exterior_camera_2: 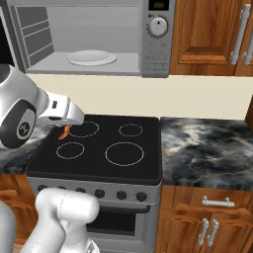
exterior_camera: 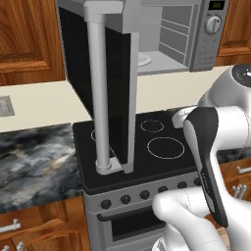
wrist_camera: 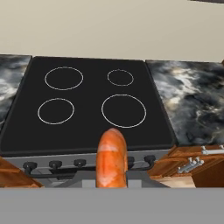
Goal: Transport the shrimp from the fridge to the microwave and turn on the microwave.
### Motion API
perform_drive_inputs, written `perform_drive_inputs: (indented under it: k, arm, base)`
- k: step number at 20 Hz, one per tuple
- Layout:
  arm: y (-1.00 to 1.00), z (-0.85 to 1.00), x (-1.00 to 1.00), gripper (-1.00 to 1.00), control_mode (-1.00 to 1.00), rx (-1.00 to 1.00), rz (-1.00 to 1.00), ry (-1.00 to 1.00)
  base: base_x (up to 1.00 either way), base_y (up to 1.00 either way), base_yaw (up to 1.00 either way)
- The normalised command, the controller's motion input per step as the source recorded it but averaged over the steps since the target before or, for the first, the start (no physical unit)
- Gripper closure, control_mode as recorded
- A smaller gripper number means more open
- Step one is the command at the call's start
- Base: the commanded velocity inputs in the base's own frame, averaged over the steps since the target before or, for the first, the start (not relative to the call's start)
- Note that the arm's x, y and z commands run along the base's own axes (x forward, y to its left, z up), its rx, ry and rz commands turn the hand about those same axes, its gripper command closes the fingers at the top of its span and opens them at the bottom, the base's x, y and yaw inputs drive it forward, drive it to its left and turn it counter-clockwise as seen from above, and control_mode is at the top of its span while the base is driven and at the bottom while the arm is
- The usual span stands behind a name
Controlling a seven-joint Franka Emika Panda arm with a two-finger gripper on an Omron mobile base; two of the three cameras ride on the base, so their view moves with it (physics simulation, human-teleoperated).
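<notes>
Left base view: the microwave [exterior_camera: 193, 37] hangs above the black-topped stove [exterior_camera: 147, 147] with its black glass door [exterior_camera: 105, 88] swung wide open toward the camera, the long grey bar handle [exterior_camera: 98, 93] running down its edge; a white turntable plate [exterior_camera: 143, 60] lies inside the bare cavity; the round knob [exterior_camera: 213, 24] and green display sit on the side panel; the white arm [exterior_camera: 215, 137] rises at the lower right, and marbled desk [exterior_camera: 34, 162] lies left of the stove.

Right base view: the arm [exterior_camera_2: 24, 113] reaches in from the left; the claw [exterior_camera_2: 66, 129] hangs over the back-left burner, with the orange shrimp [exterior_camera_2: 64, 132] poking out beneath it, above the stove top and not touching it; the microwave cavity stands open above.

Hand view: the claw [wrist_camera: 112, 179] is closed tight on the shrimp [wrist_camera: 112, 159], which stands up between the tips; beyond it lie the four burner rings, with the stove's knobs [wrist_camera: 54, 165] along the front edge.
</notes>
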Motion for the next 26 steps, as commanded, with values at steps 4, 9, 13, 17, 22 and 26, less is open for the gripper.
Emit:
perform_drive_inputs:
  k: [4,9,13,17,22,26]
  arm:
    - [0.00,0.00,0.00,1.00,1.00,0.00,0.00,0.00]
    - [0.00,0.00,0.00,1.00,1.00,0.00,0.00,0.00]
    - [0.00,0.00,0.00,1.00,1.00,0.00,0.00,0.00]
    - [0.00,0.00,0.00,1.00,1.00,0.00,0.00,0.00]
    - [0.00,0.00,0.00,1.00,-1.00,0.00,0.00,0.00]
    - [0.00,0.00,0.00,1.00,-1.00,0.00,0.00,0.00]
  base:
    - [0.00,0.00,0.00]
    - [0.00,0.00,0.00]
    - [0.00,0.00,0.00]
    - [0.00,0.00,0.00]
    - [0.00,0.00,0.00]
    - [0.00,0.00,0.00]
